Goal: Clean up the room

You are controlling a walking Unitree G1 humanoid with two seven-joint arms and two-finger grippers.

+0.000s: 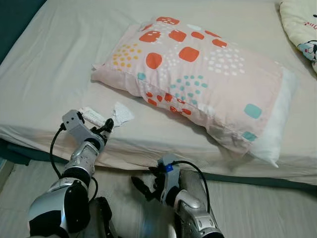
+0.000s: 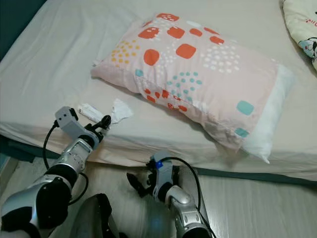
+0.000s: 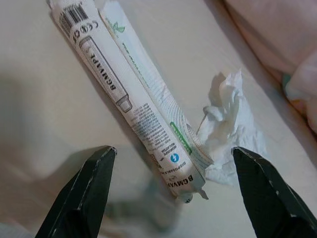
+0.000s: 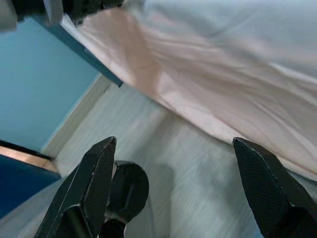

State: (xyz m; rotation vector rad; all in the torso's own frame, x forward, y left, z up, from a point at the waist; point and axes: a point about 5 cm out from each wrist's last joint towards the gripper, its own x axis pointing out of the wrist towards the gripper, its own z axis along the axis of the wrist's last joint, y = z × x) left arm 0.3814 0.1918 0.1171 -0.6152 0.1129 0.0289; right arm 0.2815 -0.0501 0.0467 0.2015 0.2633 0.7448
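A long white paper wrapper with printed text lies on the bed sheet near its front edge, seen also as the wrapper in the left eye view. A crumpled white tissue lies against its end, seen too as the tissue. My left gripper hovers open just over the wrapper's near end, with one fingertip on each side. My right gripper is open, low beside the bed above the floor, holding nothing.
A large pink pillow with orange, teal and yellow patterns lies across the middle of the bed. A cream blanket sits at the far right corner. The mattress edge runs just ahead of my arms, with pale wood floor below.
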